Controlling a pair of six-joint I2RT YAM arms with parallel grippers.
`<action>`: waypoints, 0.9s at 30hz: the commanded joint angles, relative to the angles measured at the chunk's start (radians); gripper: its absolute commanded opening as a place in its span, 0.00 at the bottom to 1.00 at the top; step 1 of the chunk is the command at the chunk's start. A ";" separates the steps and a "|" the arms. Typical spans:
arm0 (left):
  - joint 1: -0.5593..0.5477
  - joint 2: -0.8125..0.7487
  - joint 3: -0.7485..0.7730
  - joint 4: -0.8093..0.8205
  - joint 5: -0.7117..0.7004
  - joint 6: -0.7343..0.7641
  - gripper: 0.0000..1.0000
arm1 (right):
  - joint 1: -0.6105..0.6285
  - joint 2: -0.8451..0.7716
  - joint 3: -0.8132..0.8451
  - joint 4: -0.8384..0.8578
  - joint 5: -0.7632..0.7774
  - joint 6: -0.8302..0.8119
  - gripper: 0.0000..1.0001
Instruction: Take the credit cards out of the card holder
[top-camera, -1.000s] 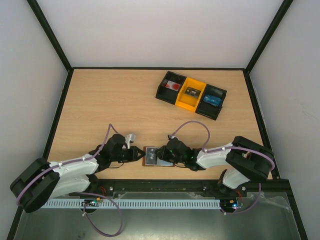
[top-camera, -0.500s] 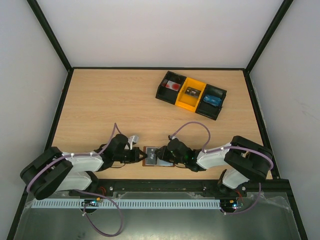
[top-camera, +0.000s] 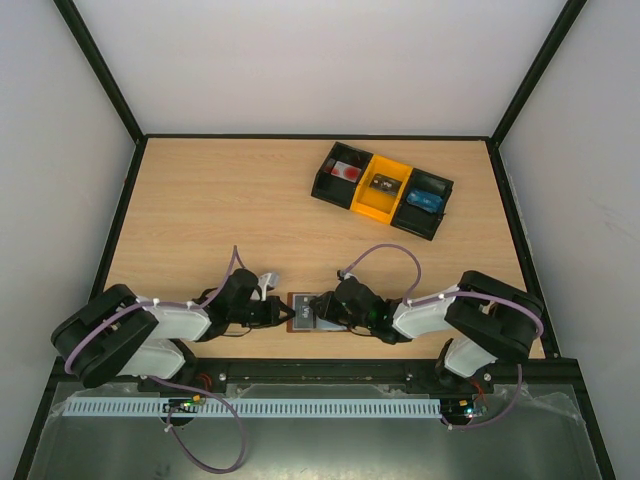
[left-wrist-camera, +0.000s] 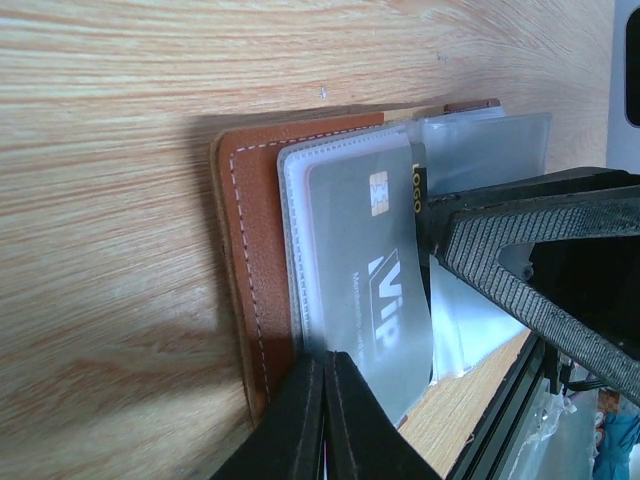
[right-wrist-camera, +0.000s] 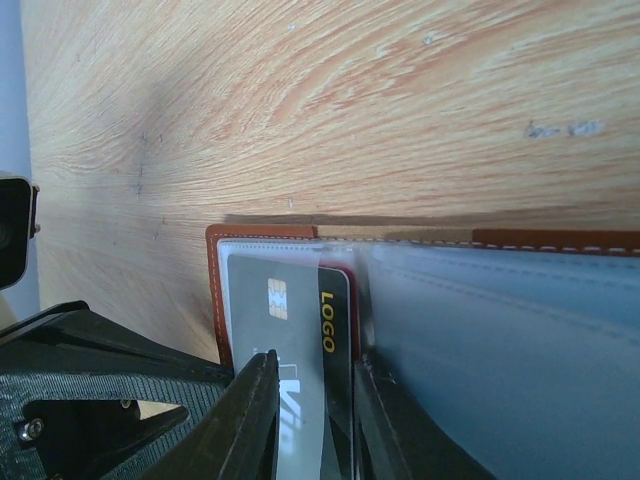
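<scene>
The brown card holder (top-camera: 297, 312) lies open and flat near the table's front edge, between my two grippers. In the left wrist view its leather edge (left-wrist-camera: 255, 260) frames clear sleeves, and a grey credit card (left-wrist-camera: 365, 270) with a chip pokes out toward me. My left gripper (left-wrist-camera: 326, 362) is shut on that card's near corner. A black credit card (right-wrist-camera: 335, 320) marked LOGO lies under the grey one (right-wrist-camera: 270, 290). My right gripper (right-wrist-camera: 312, 365) rests on the sleeves, jaws slightly apart, straddling both cards. From above, the left gripper (top-camera: 283, 312) and right gripper (top-camera: 322, 308) almost meet.
A black-and-yellow tray of bins (top-camera: 372, 212) with small items stands at the back right. The black front rail (top-camera: 320, 368) runs just in front of the holder. Black-framed walls enclose the table on its left, right and far sides.
My left gripper has closed and edged slightly right toward the holder, its arm folding in. The right arm and the holder have hardly moved.
</scene>
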 joint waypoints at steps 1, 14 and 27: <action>-0.006 0.027 -0.024 -0.043 -0.035 0.027 0.03 | 0.003 0.029 -0.014 0.029 -0.011 0.009 0.22; -0.007 0.020 -0.022 -0.048 -0.036 0.032 0.03 | 0.004 0.042 -0.048 0.157 -0.063 0.005 0.08; -0.007 0.005 -0.021 -0.073 -0.052 0.032 0.03 | 0.003 0.066 -0.107 0.316 -0.082 0.032 0.02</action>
